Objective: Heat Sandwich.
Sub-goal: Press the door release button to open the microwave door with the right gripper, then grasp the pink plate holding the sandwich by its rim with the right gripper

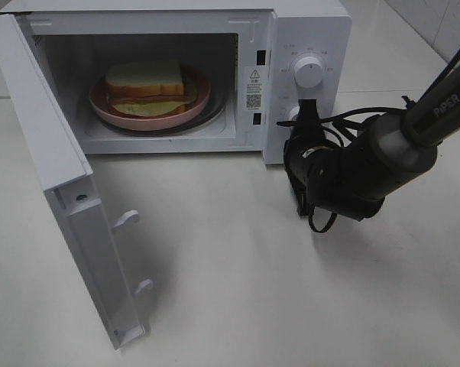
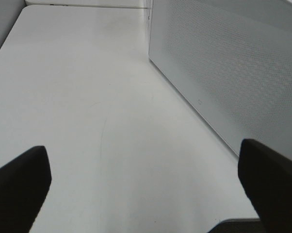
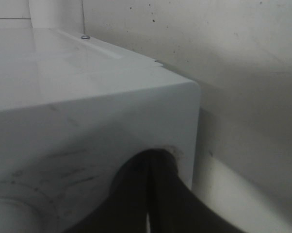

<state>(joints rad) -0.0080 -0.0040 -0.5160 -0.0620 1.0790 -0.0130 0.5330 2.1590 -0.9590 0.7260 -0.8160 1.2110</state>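
The right arm [image 1: 383, 160] is glossy black with rounded joint housings. Its dark grey tubular link carries white "PiPER" lettering [image 1: 446, 109]. Thin black cables [image 1: 357, 113] loop loosely about the wrist. The left gripper [image 2: 143, 150] has blunt, matte-black fingers [image 2: 20, 187]. The right gripper [image 3: 150, 165] has black, smoothly curved fingers [image 3: 131, 196].
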